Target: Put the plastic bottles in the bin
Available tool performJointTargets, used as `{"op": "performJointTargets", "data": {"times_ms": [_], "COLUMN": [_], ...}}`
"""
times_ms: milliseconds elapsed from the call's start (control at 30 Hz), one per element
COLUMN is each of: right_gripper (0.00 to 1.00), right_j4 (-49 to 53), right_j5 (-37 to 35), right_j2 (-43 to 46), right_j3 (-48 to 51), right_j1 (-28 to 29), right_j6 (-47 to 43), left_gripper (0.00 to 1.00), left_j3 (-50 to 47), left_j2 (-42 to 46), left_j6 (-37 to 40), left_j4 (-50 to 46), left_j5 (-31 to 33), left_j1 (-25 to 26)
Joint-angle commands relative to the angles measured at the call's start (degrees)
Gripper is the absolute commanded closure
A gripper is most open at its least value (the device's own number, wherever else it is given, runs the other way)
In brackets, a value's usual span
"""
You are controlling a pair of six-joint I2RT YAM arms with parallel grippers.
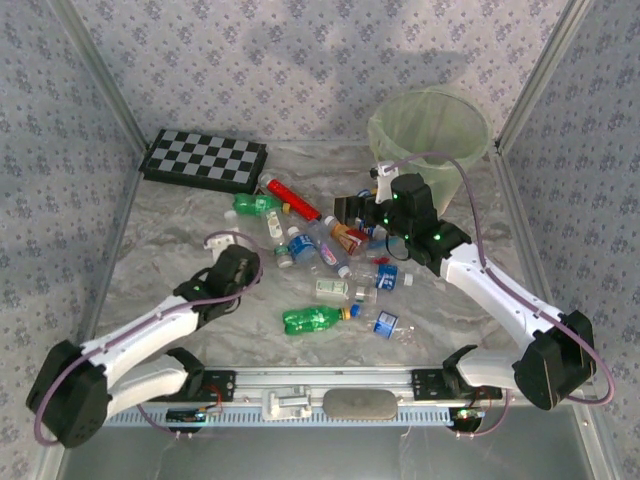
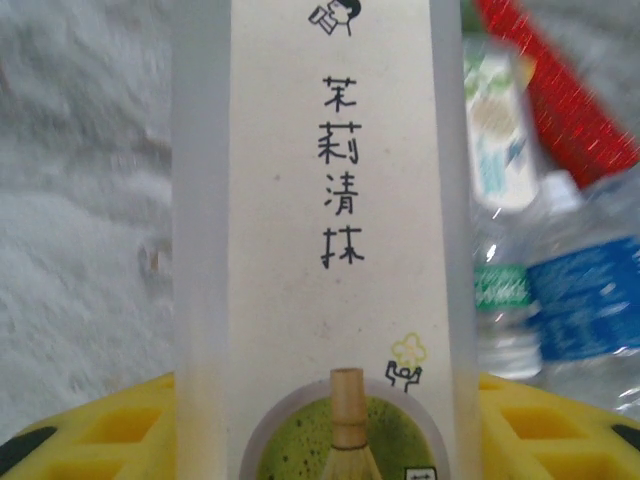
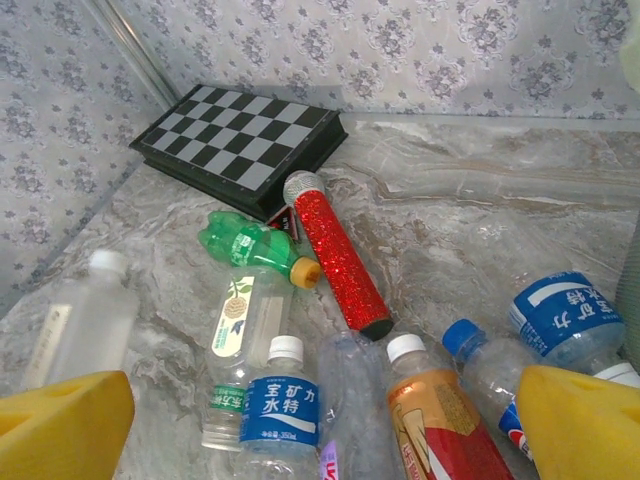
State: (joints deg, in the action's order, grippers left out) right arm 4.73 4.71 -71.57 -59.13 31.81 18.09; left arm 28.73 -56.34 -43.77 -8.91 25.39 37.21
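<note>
Bare table [image 1: 160,262] left of the bottle heap [image 1: 331,289]; checkerboard [image 1: 205,160] and red stick [image 1: 292,198] along its far edge.

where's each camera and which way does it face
top external: above, behind the bases, looking down at table, bin, both arms
left wrist: left hand, close on a pale bottle between yellow fingers
right wrist: right hand, facing the checkerboard over bottles, yellow fingers below
shared: both wrist views catch the red stick

Bright, even light; slight blur
</note>
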Motion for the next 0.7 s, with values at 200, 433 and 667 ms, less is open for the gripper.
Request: {"op": "performJointTargets", "data": {"times_ms": [200, 433, 667], "right_gripper": [0.0, 0.0, 0.0], "right_j4": [-2.03, -6.18, -9.07], "right_j5": [9.56, 14.61, 17.85], "right_j2": [-1.73, -4.92, -8.93], "right_j3": [-5.0, -6.26, -7.7], "right_j1": [0.62, 1.71, 3.24], "right_j6": [3.32, 6.91, 10.14], "left_gripper": [0.52, 0.53, 0.54], "left_j3": [-1.79, 1.42, 5.15], "left_j2": [8.47, 2.28, -5.33], "left_j6": [15.79, 18.19, 18.51], "left_j4": [19.9, 28.15, 32.68], "left_j5": [-9.29, -22.73, -29.76], "left_j1": [-2.88, -2.95, -1.36]}}
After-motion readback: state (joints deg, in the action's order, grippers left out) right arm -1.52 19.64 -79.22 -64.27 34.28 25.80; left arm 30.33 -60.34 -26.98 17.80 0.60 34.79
